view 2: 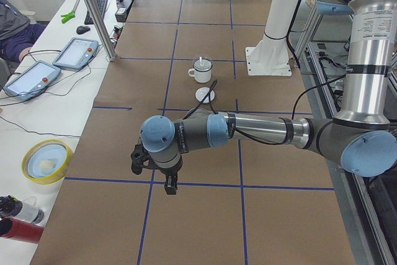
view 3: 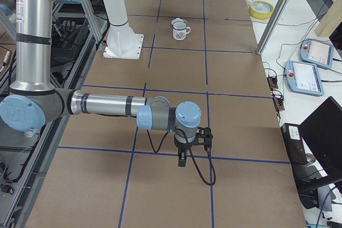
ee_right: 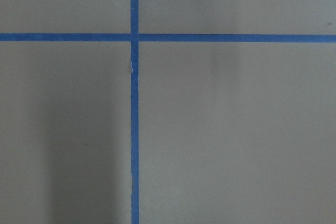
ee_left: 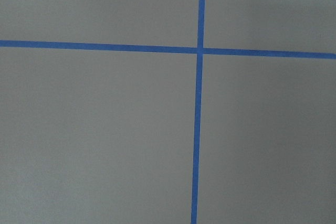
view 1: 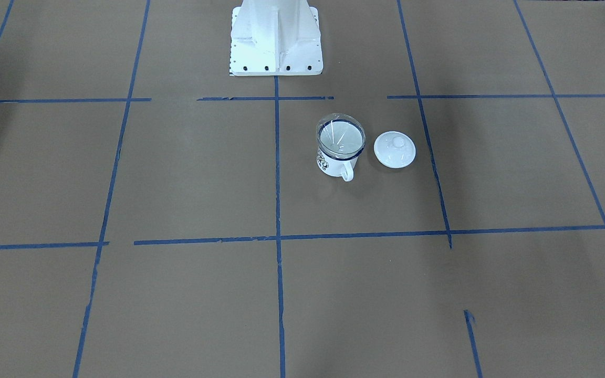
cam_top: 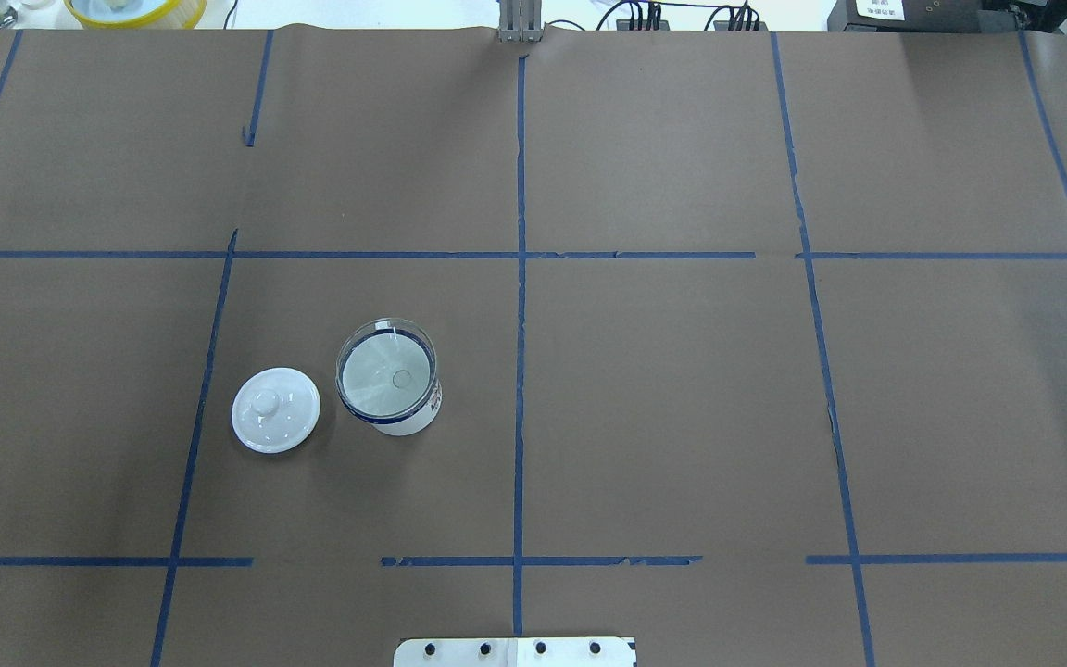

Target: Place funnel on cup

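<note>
- Left end effector (view 2: 168,185): visible only in the side view, lower left of centre; impossible to tell whether open or closed. Pointing down over the brown counter (view 2: 205,228), close to a blue tape line (view 2: 273,187), well apart from the task's things.
- Left arm (view 2: 260,130): forearm stretched level from the right of the frame, wrist bent downward.
- Right end effector (view 3: 182,162): again only in a side view, lower centre; opening not readable. Pointing down over the counter.
- Right arm (view 3: 107,104): forearm level from the left edge, upper arm upright.
- Funnel (view 1: 340,137): seated mouth-up in the cup (view 1: 329,163), upright, just right of centre in the front-facing view.
- White lid (view 1: 395,149): knob up, just beside the cup, not touching.
- Both wrist views: only counter and crossing tape.
</note>
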`<action>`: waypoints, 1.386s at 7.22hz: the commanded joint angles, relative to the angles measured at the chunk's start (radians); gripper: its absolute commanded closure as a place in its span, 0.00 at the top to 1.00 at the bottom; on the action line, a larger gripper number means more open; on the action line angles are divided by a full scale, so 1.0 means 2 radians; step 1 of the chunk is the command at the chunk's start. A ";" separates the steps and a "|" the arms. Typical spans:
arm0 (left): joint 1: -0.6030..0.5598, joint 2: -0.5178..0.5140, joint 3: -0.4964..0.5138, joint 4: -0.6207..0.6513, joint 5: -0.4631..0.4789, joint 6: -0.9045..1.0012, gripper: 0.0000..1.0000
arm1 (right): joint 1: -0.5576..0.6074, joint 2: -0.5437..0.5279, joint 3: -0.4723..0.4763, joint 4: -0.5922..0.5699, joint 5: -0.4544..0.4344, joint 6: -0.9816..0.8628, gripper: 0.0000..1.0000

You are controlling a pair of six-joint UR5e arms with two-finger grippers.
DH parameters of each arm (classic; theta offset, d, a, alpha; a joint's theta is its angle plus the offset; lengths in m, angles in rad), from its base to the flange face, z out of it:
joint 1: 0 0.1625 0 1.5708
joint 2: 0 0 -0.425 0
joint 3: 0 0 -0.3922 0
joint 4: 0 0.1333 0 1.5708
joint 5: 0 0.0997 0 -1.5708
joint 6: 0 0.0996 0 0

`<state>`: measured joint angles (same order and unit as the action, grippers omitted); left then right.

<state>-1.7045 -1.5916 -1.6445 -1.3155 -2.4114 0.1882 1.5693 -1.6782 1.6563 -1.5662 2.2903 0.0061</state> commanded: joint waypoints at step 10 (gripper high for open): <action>0.002 0.022 0.026 -0.066 0.005 -0.001 1.00 | 0.000 0.000 0.000 0.000 0.000 0.000 1.00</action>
<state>-1.6997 -1.5483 -1.5896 -1.4477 -2.4035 0.1885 1.5693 -1.6781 1.6567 -1.5662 2.2902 0.0061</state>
